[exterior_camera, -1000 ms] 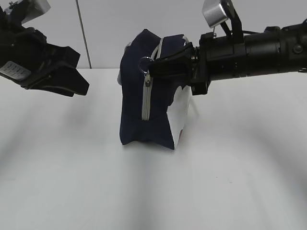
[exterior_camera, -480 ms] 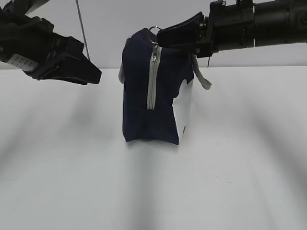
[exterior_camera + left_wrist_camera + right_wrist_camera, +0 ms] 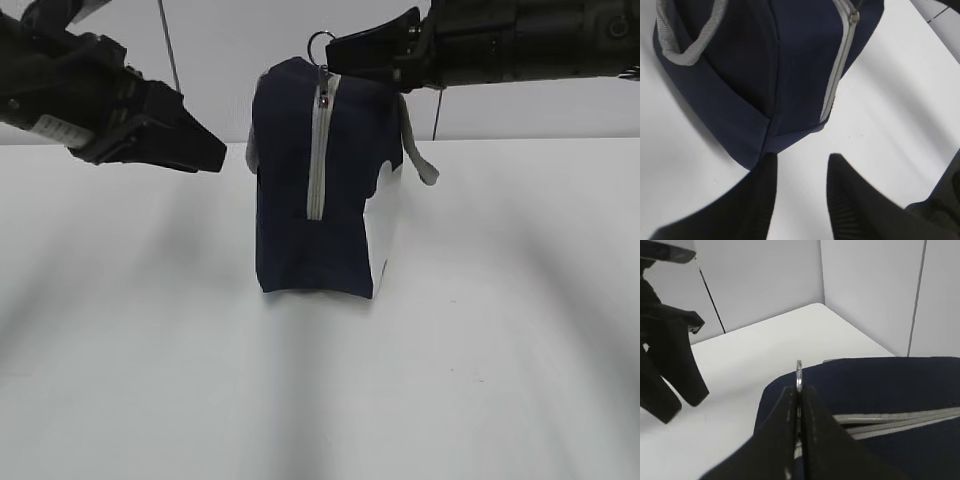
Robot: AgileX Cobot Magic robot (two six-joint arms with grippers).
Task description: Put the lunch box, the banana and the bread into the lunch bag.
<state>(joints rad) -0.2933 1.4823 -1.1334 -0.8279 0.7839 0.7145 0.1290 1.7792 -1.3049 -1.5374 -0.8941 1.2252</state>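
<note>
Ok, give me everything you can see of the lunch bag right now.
The lunch bag is a boxy navy fabric bag standing upright on the white table, with a white side panel and grey webbing handles hanging at its sides. A grey zipper runs up its end face and over the top, and looks closed only on the end face. The right gripper is shut on the metal ring pull at the top edge. The left gripper hovers open beside it, not touching. Its inside is hidden.

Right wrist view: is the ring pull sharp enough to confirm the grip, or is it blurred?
Right wrist view: the ring pull is fairly sharp, pinched in the shut right gripper; the near fingers blur softly. Exterior view: the lunch bag is dark, with little fabric detail. Left wrist view: the left gripper is out of focus.
</note>
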